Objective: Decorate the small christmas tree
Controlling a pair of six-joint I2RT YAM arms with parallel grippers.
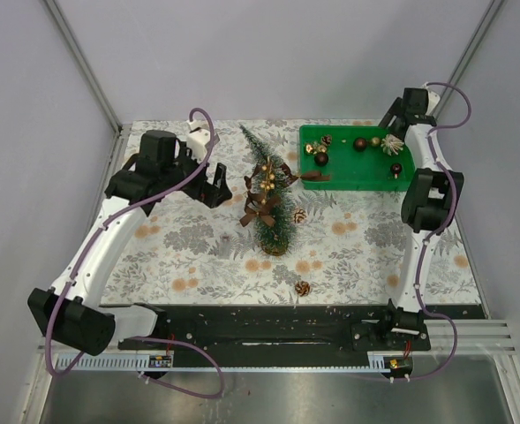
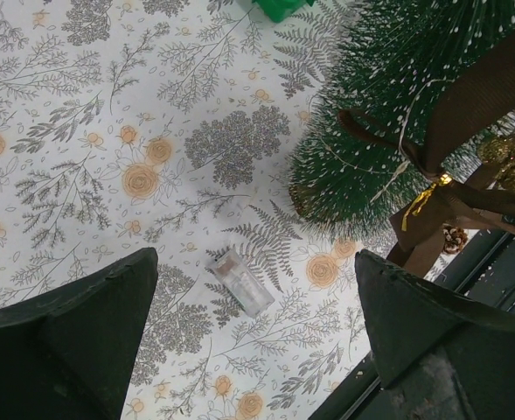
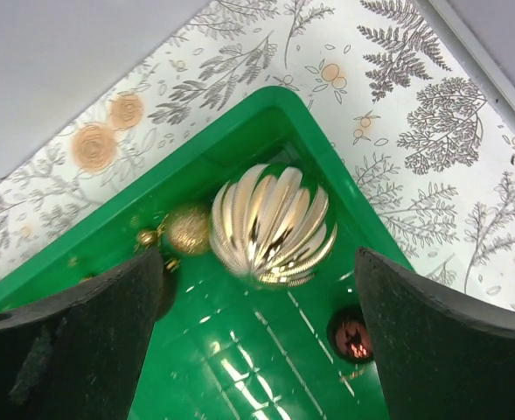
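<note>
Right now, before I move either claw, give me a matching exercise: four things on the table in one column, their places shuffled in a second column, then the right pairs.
Things
1. slim dark green bottle-brush christmas tree
2. ribbed shiny gold ball ornament
3. brown pine cone nearest the arm bases
4. small clear plastic piece

Places
A. flat on the floral cloth below the open left claw
B. in a corner of the green plastic tray
C. loose on the cloth by the table's near edge
D. standing mid-table, brown ribbon bows on it

Pairs: 1-D, 2-B, 3-C, 4-A
</note>
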